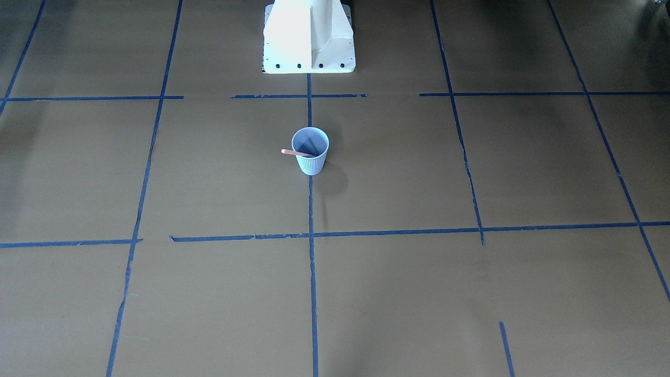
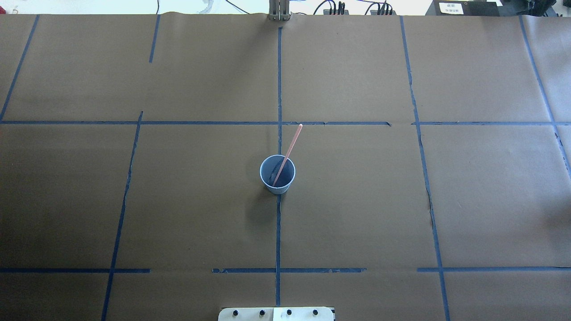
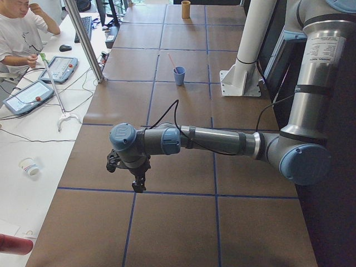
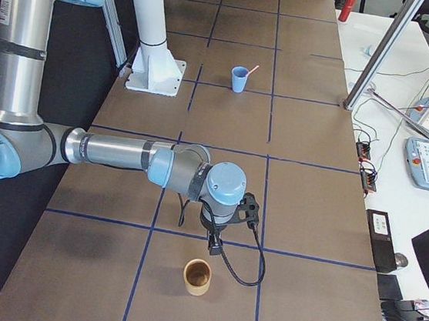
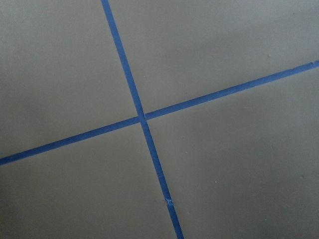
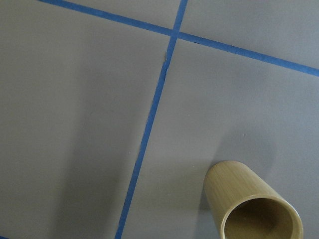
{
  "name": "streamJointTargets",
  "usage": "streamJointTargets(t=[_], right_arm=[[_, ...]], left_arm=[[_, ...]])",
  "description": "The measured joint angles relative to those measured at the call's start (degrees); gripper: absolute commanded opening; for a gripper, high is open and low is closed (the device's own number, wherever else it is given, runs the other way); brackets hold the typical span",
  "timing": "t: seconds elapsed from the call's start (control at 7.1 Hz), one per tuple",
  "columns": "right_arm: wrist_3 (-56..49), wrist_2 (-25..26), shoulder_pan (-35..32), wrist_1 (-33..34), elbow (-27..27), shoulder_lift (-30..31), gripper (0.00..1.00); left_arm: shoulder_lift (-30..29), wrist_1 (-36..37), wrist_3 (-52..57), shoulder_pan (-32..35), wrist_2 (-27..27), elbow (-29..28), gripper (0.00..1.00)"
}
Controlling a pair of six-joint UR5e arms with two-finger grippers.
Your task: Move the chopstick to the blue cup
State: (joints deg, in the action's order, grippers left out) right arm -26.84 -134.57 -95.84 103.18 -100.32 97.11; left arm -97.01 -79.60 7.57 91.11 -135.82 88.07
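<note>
At the desk's centre: the blue cup [image 2: 277,174] stood upright on the brown-papered desk [image 2: 178,214], right on the middle line of the blue tape grid [image 2: 278,232] and a short way in front of the white pedestal [image 1: 309,36].
Chopstick: the pinkish chopstick [image 2: 287,154] stood inside the blue cup, its lower end down against the inner wall and its shaft resting on the rim. Its upper part stuck out well past the rim, slanting away from the robot and toward the robot's right.
Left gripper: the left gripper [image 3: 138,187] hung well above the desk near the end on the robot's left, pointing down close to a tape line. It showed only in the side view, so I cannot tell whether it was open or closed. Its wrist camera saw only bare paper and a crossing of two tape lines.
Right gripper: the right gripper [image 4: 213,248] hung well above the desk near the opposite end. It too showed only in a side view, and I cannot tell how its jaws stood. A tan bamboo cup [image 4: 197,277] stood upright below it and to one side, not touching it.
Cup and chopstick against the grippers: both lay well apart from either gripper, about midway between them, and neither gripper touched them.
Beyond the desk: a person [image 3: 19,39] sat at a white side table.
</note>
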Motion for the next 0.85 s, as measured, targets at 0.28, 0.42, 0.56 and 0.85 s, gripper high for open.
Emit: streamJointTargets(t=[0.28, 0.42, 0.56, 0.85], right_arm=[[-0.03, 0.28, 0.58, 0.0, -0.98, -0.02, 1.0], [0.09, 0.73, 0.83, 0.02, -1.15, -0.03, 1.0], [1.63, 1.21, 1.09, 0.06, -1.17, 0.05, 1.0], [9.81, 1.44, 1.23, 0.09, -1.12, 0.23, 1.0]], left_arm=[[-0.29, -0.36, 0.05, 1.18, 0.01, -1.41, 1.0], [-0.33, -0.38, 0.08, 1.54, 0.02, -1.67, 1.0], [-0.35, -0.38, 0.13, 1.7, 0.04, -1.84, 1.0], [-0.37, -0.44, 0.16, 1.77, 0.21, -2.03, 1.0]])
